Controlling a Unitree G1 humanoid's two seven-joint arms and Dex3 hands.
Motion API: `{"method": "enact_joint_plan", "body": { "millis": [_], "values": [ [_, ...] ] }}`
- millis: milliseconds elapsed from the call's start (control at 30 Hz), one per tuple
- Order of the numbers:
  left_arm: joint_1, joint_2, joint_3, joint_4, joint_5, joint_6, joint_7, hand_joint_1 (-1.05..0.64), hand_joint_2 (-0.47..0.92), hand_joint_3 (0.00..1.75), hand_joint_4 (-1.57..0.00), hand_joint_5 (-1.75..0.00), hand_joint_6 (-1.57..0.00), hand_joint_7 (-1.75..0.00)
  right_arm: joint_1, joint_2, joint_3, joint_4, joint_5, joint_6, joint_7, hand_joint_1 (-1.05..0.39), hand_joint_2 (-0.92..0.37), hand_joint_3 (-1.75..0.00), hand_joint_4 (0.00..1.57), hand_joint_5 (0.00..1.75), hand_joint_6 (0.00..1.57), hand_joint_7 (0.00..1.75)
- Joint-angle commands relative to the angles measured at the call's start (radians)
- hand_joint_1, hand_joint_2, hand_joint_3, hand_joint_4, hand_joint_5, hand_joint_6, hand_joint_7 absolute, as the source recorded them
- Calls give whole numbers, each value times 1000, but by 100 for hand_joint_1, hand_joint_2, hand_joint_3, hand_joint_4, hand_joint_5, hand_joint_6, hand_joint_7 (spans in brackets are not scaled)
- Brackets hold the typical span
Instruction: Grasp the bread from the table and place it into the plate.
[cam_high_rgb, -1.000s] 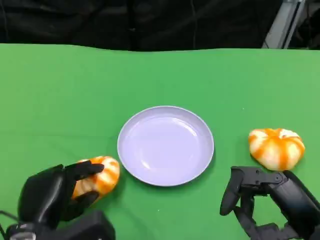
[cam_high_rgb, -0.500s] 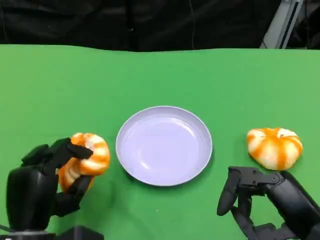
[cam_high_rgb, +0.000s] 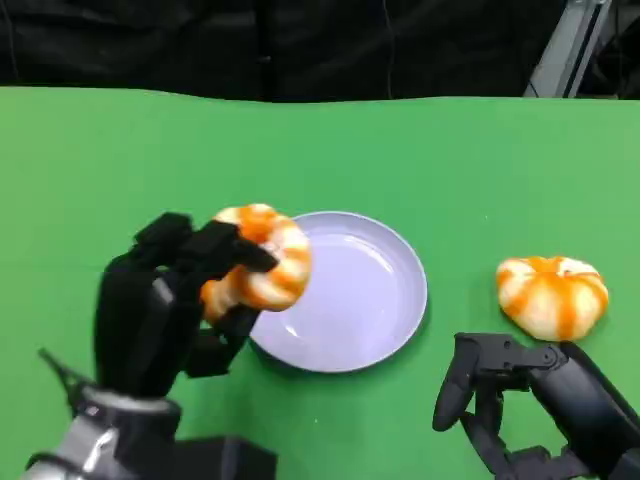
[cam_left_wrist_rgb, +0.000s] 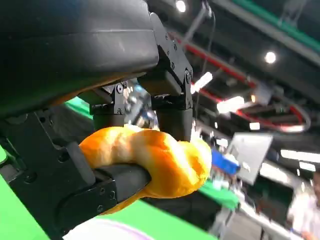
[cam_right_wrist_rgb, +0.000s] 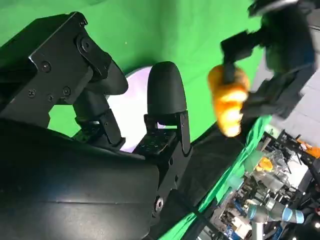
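1. My left hand (cam_high_rgb: 165, 310) grips one bread roll (cam_high_rgb: 262, 258), fingers wrapped over its top and a thumb pressing from beneath, as the left wrist view confirms. I judge this wrap-around hold suits a soft, rounded loaf that a lighter pinch might let slip.
2. The roll hangs off the green table (cam_high_rgb: 100, 170), above the near-left rim of the plate (cam_high_rgb: 370, 290). It is raised, I judge, so that it can pass over the rim rather than push against it.
3. The plate sits at the table's middle, between my two hands, so either arm can reach it.
4. A second bread roll (cam_high_rgb: 552, 295) lies on the cloth to the right of the plate, apart from it.
5. My right hand (cam_high_rgb: 500, 385) hovers low, just in front of that second roll, touching nothing; its fingers are apart and hold nothing.
6. Next, I judge, the left hand must travel a little further over the plate before letting go.
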Motion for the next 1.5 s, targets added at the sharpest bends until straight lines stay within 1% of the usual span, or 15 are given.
{"method": "enact_joint_plan", "body": {
  "millis": [33,233,300,333,367,400,433,467,500,567,600,700,1167,1300,1500],
  "values": [
    [-82,-8,-37,91,-10,36,-61,-17,26,158,-93,-175,-87,-151,8,-7,-6,-8,8,-12,-4,13,-31,-140,88,167,81,131],
    [-147,-37,-63,139,-53,92,-163,-14,24,153,-92,-175,-84,-152,8,-13,-8,-6,12,-17,2,11,-30,-140,87,166,81,131],
    [-163,-51,-68,146,-69,116,-202,-13,30,139,-85,-174,-83,-138,9,-15,-9,-9,14,-13,6,10,-31,-139,87,166,80,131],
    [-166,-62,-74,112,-100,201,-326,-13,31,137,-84,-174,-83,-136,11,-15,-9,-10,17,-11,8,10,-31,-139,87,166,80,131],
    [-166,-67,-78,81,-123,266,-416,-23,62,86,-55,-125,-60,-86,12,-15,-9,-11,19,-10,9,10,-31,-138,87,166,80,131],
    [-164,-71,-81,55,-139,315,-483,-26,76,60,-48,-104,-57,-60,12,-14,-9,-11,21,-10,9,11,-31,-138,87,166,80,131],
    [-163,-68,-91,28,-132,362,-538,-28,84,47,-45,-93,-56,-46,12,-14,-9,-9,23,-13,10,11,-31,-138,87,166,80,131],
    [-162,-65,-99,8,-122,389,-563,-34,88,37,-32,-76,-46,-31,11,-14,-10,-7,24,-16,10,11,-31,-138,87,166,80,131],
    [-160,-62,-105,-9,-116,413,-583,-38,90,31,-24,-64,-40,-21,10,-14,-10,-6,25,-18,10,11,-31,-138,87,166,80,131],
    [-145,-48,-124,-50,-102,459,-641,-40,92,28,-20,-58,-38,-15,10,-15,-9,-8,21,-14,9,11,-31,-138,87,167,80,131],
    [-134,-36,-136,-76,-91,485,-678,-59,92,33,-8,-24,-16,-7,8,-14,-8,-7,20,-14,9,11,-31,-139,87,167,80,131],
    [-118,-16,-155,-123,-74,533,-734,-72,92,38,-1,-3,-3,-2,6,-15,-9,-5,25,-11,13,11,-31,-139,86,167,80,130],
    [-73,43,-148,-261,-83,601,-808,-78,92,40,0,0,-1,-2,9,-14,-6,-6,18,-17,10,11,-31,-137,86,166,80,130],
    [98,112,1,-430,-228,493,-779,-69,92,32,-13,-8,-15,-8,13,-10,0,-34,3,13,9,11,-32,-137,86,166,81,130],
    [223,108,81,-504,-340,417,-773,-61,92,29,-22,-16,-22,-11,11,-12,-5,-42,11,23,13,12,-31,-138,86,166,81,130]
  ]
}}
